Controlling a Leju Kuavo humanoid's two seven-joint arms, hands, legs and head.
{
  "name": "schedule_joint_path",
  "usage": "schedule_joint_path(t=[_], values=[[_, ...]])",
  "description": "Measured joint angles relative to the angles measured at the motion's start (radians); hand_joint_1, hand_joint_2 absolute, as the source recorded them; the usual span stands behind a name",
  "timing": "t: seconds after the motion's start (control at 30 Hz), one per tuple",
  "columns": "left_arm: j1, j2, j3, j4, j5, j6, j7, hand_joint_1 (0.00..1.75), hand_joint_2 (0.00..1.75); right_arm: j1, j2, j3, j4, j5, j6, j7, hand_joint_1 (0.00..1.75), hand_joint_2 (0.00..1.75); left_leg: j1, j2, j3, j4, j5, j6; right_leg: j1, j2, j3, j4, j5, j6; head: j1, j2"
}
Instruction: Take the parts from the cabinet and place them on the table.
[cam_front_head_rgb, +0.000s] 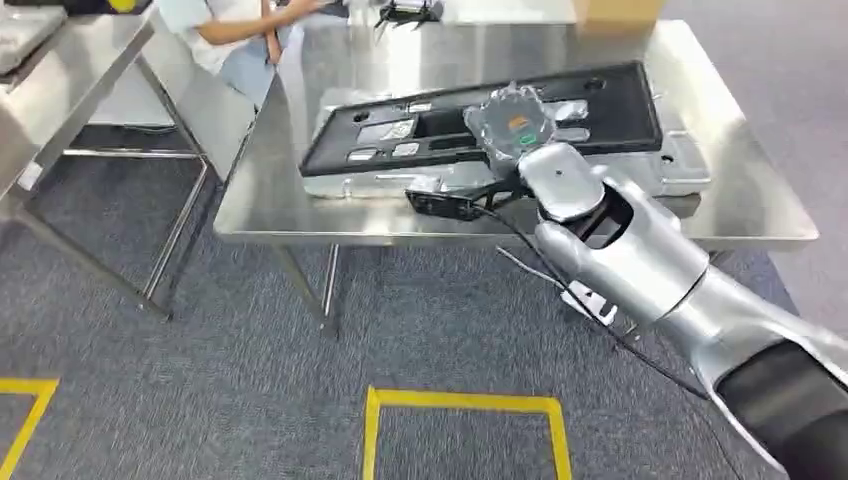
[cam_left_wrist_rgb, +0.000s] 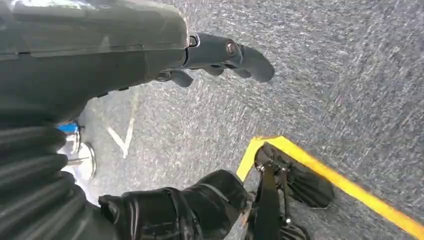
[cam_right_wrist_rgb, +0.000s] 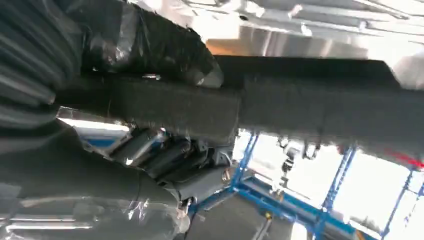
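Right hand, plastic-wrapped, clasps long black moulded plastic panel w/ cut-outs, over steel desk for set-down; left hand empty, fingers apart.

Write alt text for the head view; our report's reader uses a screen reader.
The robot's right hand holds the near edge of a long black tray above a steel table. The hand is wrapped in plastic, and a person stands at the far left corner.
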Motion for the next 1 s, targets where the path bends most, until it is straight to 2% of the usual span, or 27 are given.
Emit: schedule_joint_path(t=[0.03,0.07,0.1,0.17,0.2,0.23,0.27,0.33,0.37,0.4,0.43,0.5,0.53,0.57,0.6,0.67,0.7,0.73,0.77,0.8,0.87,0.9,0.93,1.0], values=[[0.000,0.001,0.000,0.000,0.000,0.000,0.000,0.00,1.75,-0.002,0.001,0.002,0.003,0.000,0.000,0.001,1.75,1.75,0.001,0.001,-0.007,0.006,-0.008,-0.004,-0.009,0.000,0.005,-0.003,0.001,-0.005,0.001,0.000],[0.001,0.000,0.000,0.000,0.000,0.000,0.000,0.00,1.75,-0.004,0.002,0.003,0.005,0.000,0.000,0.003,1.75,1.75,0.002,0.005,-0.012,0.028,-0.020,-0.011,-0.009,-0.001,0.008,-0.005,-0.001,-0.010,-0.001,0.000],[0.001,0.000,0.000,0.000,0.000,0.001,0.000,0.00,1.75,-0.005,0.005,0.003,0.006,0.000,0.000,0.003,1.75,1.75,0.004,0.009,-0.033,0.074,-0.043,-0.017,-0.009,-0.001,0.011,-0.005,-0.003,-0.014,-0.008,0.000],[0.001,0.000,0.000,0.000,0.000,0.005,0.001,0.00,1.75,-0.006,0.008,0.004,0.008,0.000,0.002,0.003,1.75,1.75,0.006,0.013,-0.116,0.232,-0.105,-0.026,-0.007,0.000,0.017,-0.005,-0.008,-0.020,-0.008,0.000],[0.002,0.000,0.000,0.000,0.000,0.005,0.002,0.00,1.75,-0.005,0.009,0.006,0.011,-0.002,0.002,0.003,1.75,1.75,0.006,0.013,-0.153,0.291,-0.112,-0.026,-0.006,0.001,0.020,-0.005,-0.011,-0.021,-0.008,0.000],[0.002,0.000,0.000,0.000,0.000,0.005,0.003,0.00,1.75,-0.004,0.010,0.012,0.013,-0.002,0.002,0.004,1.75,1.75,0.006,0.013,-0.169,0.302,-0.097,-0.025,-0.006,0.002,0.024,-0.005,-0.014,-0.021,-0.008,0.000],[0.003,0.000,0.000,0.000,0.000,0.006,0.003,0.00,1.75,-0.004,0.010,0.014,0.015,-0.011,0.000,0.009,1.75,1.75,0.006,0.013,-0.161,0.267,-0.064,-0.022,-0.004,0.003,0.030,-0.005,-0.018,-0.020,-0.008,0.000],[0.003,0.000,0.000,0.000,0.000,0.006,0.003,0.00,1.75,-0.004,0.010,0.014,0.015,-0.036,-0.008,0.026,1.75,1.75,0.003,0.013,-0.089,0.098,0.039,-0.007,-0.002,0.004,0.047,-0.006,-0.027,-0.019,-0.008,0.000],[0.003,0.001,0.000,0.000,0.000,0.008,0.003,0.00,1.75,-0.005,0.010,0.014,0.015,-0.044,-0.015,0.031,1.75,1.75,-0.001,0.012,-0.058,0.019,0.066,0.003,-0.002,0.004,0.054,-0.009,-0.031,-0.017,-0.008,0.000],[0.004,0.003,0.000,0.000,0.000,0.009,0.003,0.00,1.75,-0.006,0.009,0.014,0.016,-0.047,-0.021,0.032,1.75,1.75,-0.006,0.012,-0.040,0.012,0.050,0.008,0.002,0.006,0.055,-0.013,-0.032,-0.014,-0.007,0.000],[0.003,0.003,0.000,0.000,0.000,0.009,0.003,0.00,1.75,-0.008,0.009,0.014,0.018,-0.051,-0.024,0.032,1.75,1.75,-0.011,0.012,-0.034,-0.010,0.049,0.013,0.000,0.008,0.053,-0.016,-0.030,-0.009,-0.008,0.000],[0.002,0.003,0.000,0.000,0.000,0.010,0.003,0.00,1.75,-0.006,0.009,0.014,0.020,-0.052,-0.025,0.033,1.75,1.75,-0.012,0.015,-0.035,-0.010,0.047,0.017,-0.002,0.008,0.057,-0.027,-0.028,0.001,-0.007,0.000],[0.001,0.003,0.000,0.000,0.000,0.010,0.001,0.00,1.75,-0.007,0.009,0.014,0.021,-0.052,-0.024,0.035,1.75,1.75,-0.008,0.015,-0.024,-0.026,0.050,0.021,0.003,0.009,0.063,-0.032,-0.030,0.009,-0.008,0.000],[0.005,0.002,0.000,0.000,0.000,0.010,-0.002,0.00,1.75,-0.007,0.005,0.014,0.022,-0.052,-0.024,0.041,1.75,1.75,0.001,0.020,-0.010,-0.043,0.056,0.024,0.001,0.005,0.060,-0.020,-0.038,0.013,-0.004,0.000],[0.005,0.002,0.000,0.000,0.000,0.010,-0.007,0.00,1.75,-0.010,-0.002,0.014,0.022,-0.050,-0.023,0.045,1.75,1.75,0.001,0.020,-0.002,-0.049,0.055,0.028,0.004,0.004,0.043,0.020,-0.060,0.015,0.000,0.000],[0.004,0.002,0.000,0.000,-0.001,0.010,-0.013,0.00,1.75,-0.010,-0.008,0.013,0.023,-0.050,-0.023,0.048,1.75,1.75,0.000,0.020,0.002,-0.047,0.050,0.036,0.003,0.004,-0.040,0.175,-0.125,0.018,0.000,0.000],[0.003,0.002,0.000,0.000,-0.003,0.010,-0.013,0.00,1.75,-0.005,-0.012,0.014,0.023,-0.050,-0.024,0.048,1.75,1.75,0.000,0.020,0.002,-0.044,0.047,0.039,0.002,0.004,-0.079,0.240,-0.142,0.021,0.000,0.000],[0.003,0.002,0.000,0.000,-0.008,0.011,-0.013,0.00,1.75,0.001,-0.016,0.013,0.025,-0.050,-0.027,0.048,1.75,1.75,0.000,0.019,0.003,-0.040,0.043,0.039,0.002,0.004,-0.105,0.271,-0.137,0.024,0.001,0.000],[0.004,0.002,0.000,0.000,-0.009,0.013,-0.013,0.00,1.75,0.006,-0.016,0.013,0.026,-0.050,-0.030,0.048,1.75,1.75,0.002,0.016,0.004,-0.036,0.039,0.037,0.000,0.003,-0.105,0.253,-0.109,0.025,0.002,0.000],[0.005,0.000,0.000,0.000,-0.010,0.015,-0.012,0.00,1.75,0.007,-0.016,0.013,0.029,-0.049,-0.031,0.045,1.75,1.75,0.002,0.016,0.005,-0.029,0.032,0.034,-0.002,0.002,-0.084,0.190,-0.063,0.026,0.003,0.000],[0.005,-0.001,0.000,0.000,-0.011,0.017,-0.012,0.00,1.75,0.006,-0.017,0.013,0.032,-0.046,-0.034,0.042,1.75,1.75,0.003,0.014,0.006,-0.009,0.015,0.025,-0.006,-0.002,-0.010,0.020,0.025,0.025,0.003,0.000],[0.005,0.000,0.000,0.000,-0.011,0.018,-0.014,0.00,1.75,0.006,-0.017,0.013,0.035,-0.044,-0.037,0.042,1.75,1.75,-0.003,0.014,0.000,-0.001,0.008,0.017,-0.003,-0.002,0.002,0.003,0.002,0.021,0.002,0.000],[0.003,0.000,0.000,0.000,-0.012,0.019,-0.016,0.00,1.75,0.007,-0.016,0.013,0.034,-0.043,-0.040,0.041,1.75,1.75,-0.006,0.014,-0.004,0.010,0.004,0.014,-0.004,0.002,0.002,-0.004,0.008,0.014,-0.002,0.000],[0.004,0.000,0.000,0.000,-0.012,0.020,-0.021,0.00,1.75,0.013,-0.016,0.013,0.037,-0.041,-0.043,0.043,1.75,1.75,-0.005,0.014,-0.002,0.001,0.006,0.010,0.002,0.003,0.002,-0.002,0.006,0.008,-0.001,0.000]])
